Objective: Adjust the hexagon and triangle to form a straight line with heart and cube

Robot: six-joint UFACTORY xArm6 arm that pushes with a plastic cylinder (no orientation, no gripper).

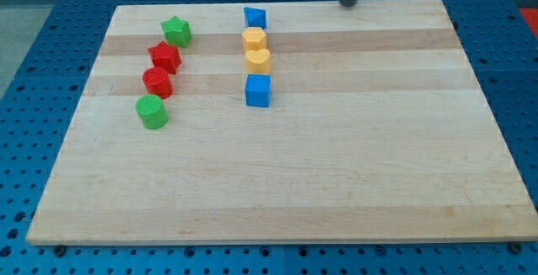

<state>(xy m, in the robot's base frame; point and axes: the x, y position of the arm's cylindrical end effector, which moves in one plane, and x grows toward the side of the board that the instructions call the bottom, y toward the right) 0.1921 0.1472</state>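
Observation:
Near the view's top centre, a column of blocks runs down the wooden board [336, 140]: a blue triangle [255, 17], a yellow hexagon [254, 39], a yellow heart [257, 60] and a blue cube [258, 91]. They stand roughly in one straight line, each close to its neighbour. My tip [350, 4] is at the board's top edge, well to the right of the column and touching no block.
At the view's upper left stands a curved row: a green star [176, 30], a red star [165, 56], a red cylinder-like block [157, 82] and a green cylinder [152, 111]. Blue pegboard surrounds the board.

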